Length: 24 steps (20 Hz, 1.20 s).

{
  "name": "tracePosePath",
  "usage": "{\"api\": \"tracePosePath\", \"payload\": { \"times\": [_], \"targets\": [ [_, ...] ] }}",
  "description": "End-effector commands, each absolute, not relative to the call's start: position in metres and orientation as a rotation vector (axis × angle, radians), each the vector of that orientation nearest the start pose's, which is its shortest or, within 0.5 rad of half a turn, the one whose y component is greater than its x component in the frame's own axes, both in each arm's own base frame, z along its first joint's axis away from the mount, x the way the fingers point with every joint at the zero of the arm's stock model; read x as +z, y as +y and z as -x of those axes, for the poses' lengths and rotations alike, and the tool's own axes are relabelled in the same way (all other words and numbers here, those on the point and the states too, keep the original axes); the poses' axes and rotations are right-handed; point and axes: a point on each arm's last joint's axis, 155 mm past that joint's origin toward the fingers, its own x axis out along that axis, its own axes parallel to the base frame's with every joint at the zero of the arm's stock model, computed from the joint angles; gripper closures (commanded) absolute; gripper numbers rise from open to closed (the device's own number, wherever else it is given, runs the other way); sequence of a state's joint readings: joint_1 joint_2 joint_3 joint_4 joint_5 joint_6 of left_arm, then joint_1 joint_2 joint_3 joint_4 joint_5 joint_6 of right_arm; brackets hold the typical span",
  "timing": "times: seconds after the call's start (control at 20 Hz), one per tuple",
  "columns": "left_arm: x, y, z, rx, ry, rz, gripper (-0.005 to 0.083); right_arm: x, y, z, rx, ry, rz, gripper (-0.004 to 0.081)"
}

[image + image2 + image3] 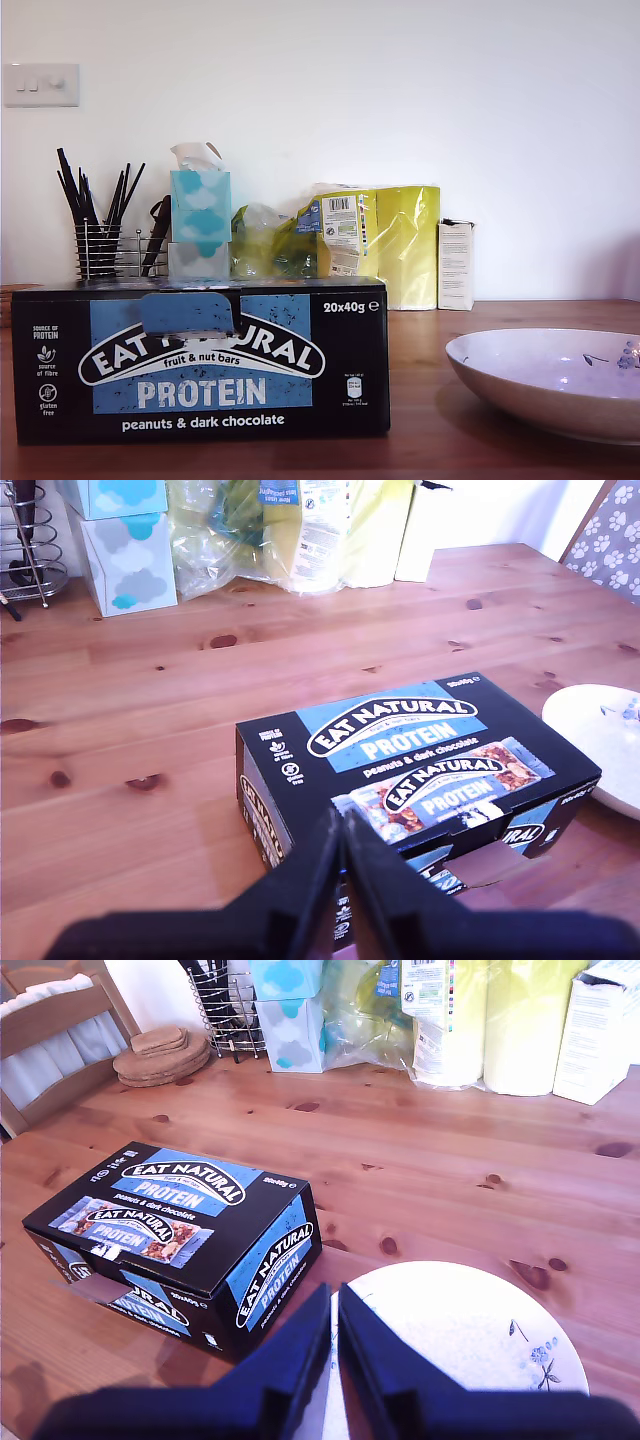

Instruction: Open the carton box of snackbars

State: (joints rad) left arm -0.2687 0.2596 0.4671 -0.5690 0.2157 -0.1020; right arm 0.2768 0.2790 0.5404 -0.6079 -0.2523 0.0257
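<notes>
Snackbar box (415,765) looked stiff but light; I'd grab its front tab (188,313). Both end effectors were pinched together, empty.

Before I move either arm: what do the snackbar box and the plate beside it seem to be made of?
The carton box of snackbars looks like printed cardboard with a slight sheen; its folded edges and tuck flap show. The plate looks like glazed ceramic: glossy white with a small painted flower, though melamine can't be ruled out.

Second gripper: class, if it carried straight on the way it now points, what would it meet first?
Most likely the white plate, which lies just beyond my second gripper, whose jaws are nearly together. The snack bar box sits just to one side, so depth leaves some doubt.
</notes>
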Motion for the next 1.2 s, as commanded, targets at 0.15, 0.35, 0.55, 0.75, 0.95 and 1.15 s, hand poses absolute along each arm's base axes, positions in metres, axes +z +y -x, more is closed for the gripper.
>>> {"api": "tracePosePath", "payload": {
  "times": [0.15, 0.35, 0.55, 0.75, 0.95, 1.15],
  "targets": [
    [0.192, -0.11, -0.2, -0.535, 0.394, 0.105, 0.0798, 0.204, 0.105, -0.198, 0.524, 0.379, -0.02, 0.0783],
    [0.196, -0.111, -0.2, -0.539, 0.381, 0.1, 0.0798, 0.205, 0.107, -0.198, 0.531, 0.376, -0.023, 0.0783],
    [0.207, -0.115, -0.197, -0.582, 0.386, 0.021, 0.0798, 0.21, 0.118, -0.191, 0.603, 0.367, -0.035, 0.0783],
    [0.209, -0.12, -0.193, -0.646, 0.485, -0.11, 0.0798, 0.22, 0.126, -0.181, 0.659, 0.41, -0.038, 0.0783],
    [0.21, -0.132, -0.198, -0.75, 0.537, -0.291, 0.0797, 0.228, 0.135, -0.162, 0.743, 0.496, 0.042, 0.0783],
    [0.192, -0.155, -0.201, -0.9, 0.552, -0.52, 0.0797, 0.214, 0.135, -0.147, 0.79, 0.621, 0.174, 0.0783]
  ]
}}
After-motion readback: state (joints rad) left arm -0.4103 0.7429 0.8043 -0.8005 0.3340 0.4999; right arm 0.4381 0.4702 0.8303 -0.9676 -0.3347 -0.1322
